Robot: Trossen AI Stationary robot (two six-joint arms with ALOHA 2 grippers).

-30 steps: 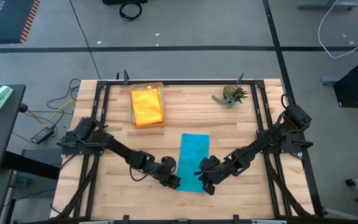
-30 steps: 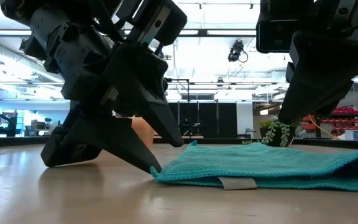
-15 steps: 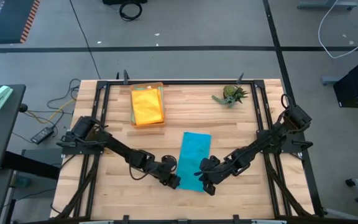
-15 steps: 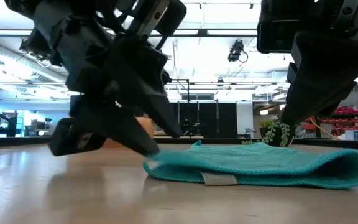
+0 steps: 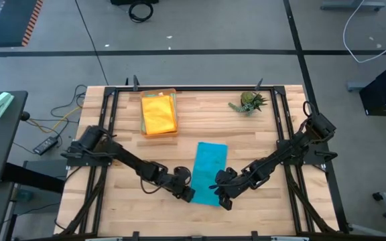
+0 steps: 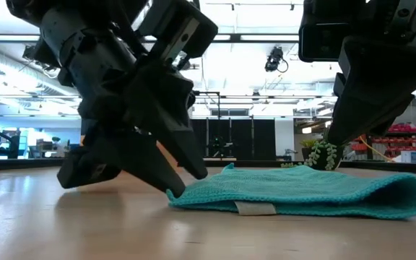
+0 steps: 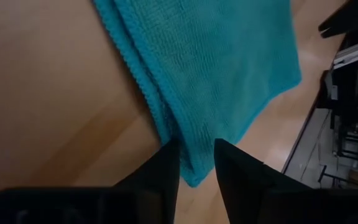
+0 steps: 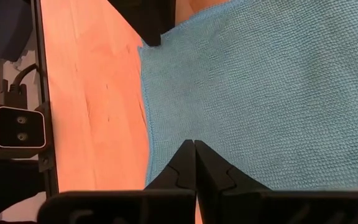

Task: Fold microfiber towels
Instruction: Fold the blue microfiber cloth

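teal microfiber towel lies near the front middle of the wooden table, already doubled into a long narrow strip; the low view shows two layers with a rounded fold on one side and a small tag at the near edge. so one fold looks done, and i judge at least one more is needed to bring the strip down to a compact square.

the left gripper sits at the strip's near left corner. its wrist view shows the fingers parted by a narrow gap, the towel's corner lying right at that gap, though it is hard to say whether any cloth is truly caught between them. the right gripper is at the near right corner, its fingers pressed together with their tips a little above the cloth; it holds nothing.

farther back, a yellow towel lies folded in the orange tray, with a hint of green cloth at its side, so part of the batch seems finished. a small green plant stands at the back right.
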